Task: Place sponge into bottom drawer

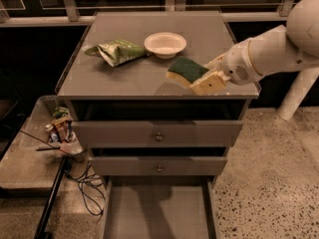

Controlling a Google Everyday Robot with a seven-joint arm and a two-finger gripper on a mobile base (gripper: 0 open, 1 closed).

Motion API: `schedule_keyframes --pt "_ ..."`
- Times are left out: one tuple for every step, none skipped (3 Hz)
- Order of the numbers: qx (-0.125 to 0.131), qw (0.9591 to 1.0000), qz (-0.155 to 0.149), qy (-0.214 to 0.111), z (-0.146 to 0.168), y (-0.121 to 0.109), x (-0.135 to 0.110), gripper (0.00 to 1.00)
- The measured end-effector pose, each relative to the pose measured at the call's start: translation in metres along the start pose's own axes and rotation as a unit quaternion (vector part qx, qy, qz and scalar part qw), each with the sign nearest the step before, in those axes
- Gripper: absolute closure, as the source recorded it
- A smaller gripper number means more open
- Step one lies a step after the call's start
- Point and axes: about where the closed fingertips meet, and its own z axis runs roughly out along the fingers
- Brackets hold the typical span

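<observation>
The sponge (183, 69), dark green on top with pale yellow foam below, is held in my gripper (202, 78) above the front right part of the grey cabinet top (119, 78), tilted. The gripper's pale fingers (212, 82) are shut on the sponge's right end, and the white arm (269, 54) comes in from the right. The bottom drawer (159, 210) stands pulled out at the bottom of the view, its flat grey floor bare.
A white bowl (165, 44) and a green foil snack bag (115, 52) lie on the cabinet top. Two drawer fronts with round knobs (158, 137) sit above the bottom drawer. A low side table with clutter (62, 131) and cables (82, 183) stands at left.
</observation>
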Motion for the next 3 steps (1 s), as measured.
schedule_keyframes --pt "0.020 0.9998 -0.005 -0.005 -0.034 0.027 0.021 1.00" --pt "0.039 0.9992 -0.007 0.007 -0.039 0.055 0.052 1.00" --pt "0.055 0.9978 0.005 0.038 -0.015 0.081 0.091 1.00"
